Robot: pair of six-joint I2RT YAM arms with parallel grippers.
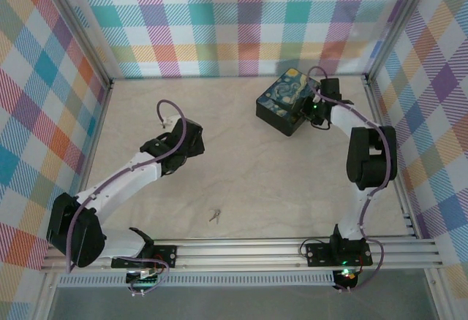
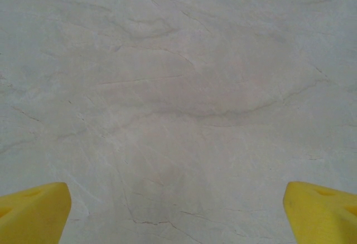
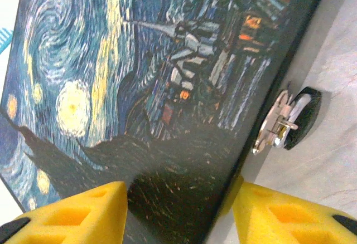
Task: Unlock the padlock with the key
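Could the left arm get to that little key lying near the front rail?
Probably yes. The key lies alone on the bare table with nothing around it, and the left fingers are open. The arm would need to fold back towards its base.

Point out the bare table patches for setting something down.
Bare: the middle, between left arm, box and key; also the far-left corner. Crowded: far right, where the right fingers hang at the box and padlock.

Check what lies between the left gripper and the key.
Nothing. In the top view, the stretch of table from the left gripper to the key is bare.
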